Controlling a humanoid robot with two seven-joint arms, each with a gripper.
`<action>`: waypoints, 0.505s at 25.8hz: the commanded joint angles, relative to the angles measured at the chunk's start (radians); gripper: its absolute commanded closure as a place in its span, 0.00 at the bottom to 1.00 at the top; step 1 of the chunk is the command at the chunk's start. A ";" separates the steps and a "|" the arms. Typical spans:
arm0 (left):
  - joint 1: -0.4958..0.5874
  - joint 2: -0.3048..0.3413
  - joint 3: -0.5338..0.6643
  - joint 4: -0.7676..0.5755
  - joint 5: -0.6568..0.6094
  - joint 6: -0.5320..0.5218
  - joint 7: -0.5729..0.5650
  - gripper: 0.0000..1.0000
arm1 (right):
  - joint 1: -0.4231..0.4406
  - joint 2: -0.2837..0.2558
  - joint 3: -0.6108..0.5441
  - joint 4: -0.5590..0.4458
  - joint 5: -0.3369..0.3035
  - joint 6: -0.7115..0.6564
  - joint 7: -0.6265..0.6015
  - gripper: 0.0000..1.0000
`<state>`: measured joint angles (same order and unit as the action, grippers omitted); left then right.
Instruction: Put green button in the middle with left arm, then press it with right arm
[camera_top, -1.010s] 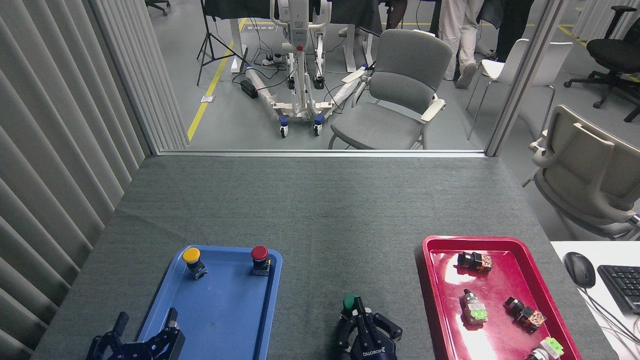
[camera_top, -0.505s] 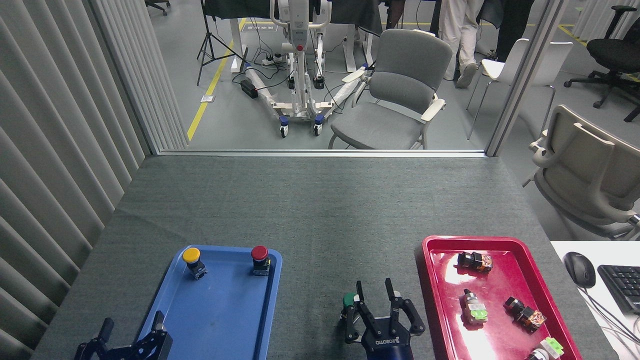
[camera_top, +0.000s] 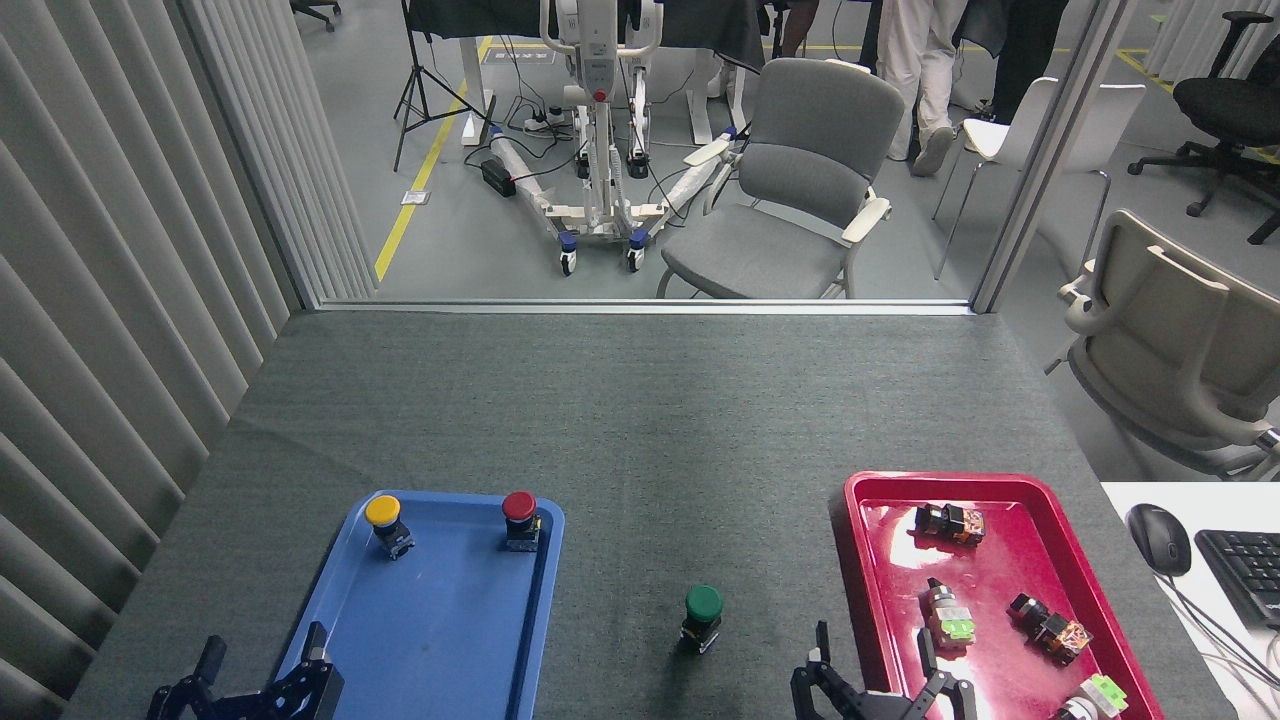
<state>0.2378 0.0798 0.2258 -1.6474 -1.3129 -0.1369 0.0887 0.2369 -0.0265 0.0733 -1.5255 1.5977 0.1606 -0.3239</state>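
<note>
The right arm's black gripper with thin pronged fingers (camera_top: 878, 672) sits low at the near edge of the tabletop, its prongs spread wide and holding nothing. The green button (camera_top: 703, 617) — a small push-button with a round dark-green mushroom cap on a short black block — stands upright and alone on the bare dark-grey felt cloth of the middle (camera_top: 640, 440), between the blue plastic tray (camera_top: 450, 640) and the red plastic tray (camera_top: 870, 560), nearer the tabletop's near edge than its far one.

The left arm's black jointed-finger gripper (camera_top: 255, 672) rests open and empty at the near-left corner.

If the press has not registered, a fresh approach with prongs this far apart could straddle the cap or clip its rim, tipping the narrow base — a judgement only.

Half a second ago the right gripper was beside the button; now it is well clear, back and to the right.
</note>
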 joint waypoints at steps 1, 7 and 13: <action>0.001 0.000 0.000 0.001 0.001 0.002 -0.003 0.01 | 0.018 -0.006 -0.020 -0.002 -0.002 -0.001 0.003 0.01; 0.005 0.002 0.000 0.000 0.001 0.000 -0.006 0.01 | 0.018 0.003 -0.006 0.005 -0.004 -0.010 0.002 0.01; 0.005 0.000 0.000 -0.005 0.000 -0.003 -0.007 0.01 | 0.018 0.003 -0.006 0.005 -0.004 -0.039 0.002 0.01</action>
<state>0.2423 0.0807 0.2256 -1.6487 -1.3118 -0.1365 0.0817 0.2546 -0.0242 0.0668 -1.5202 1.5939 0.1279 -0.3209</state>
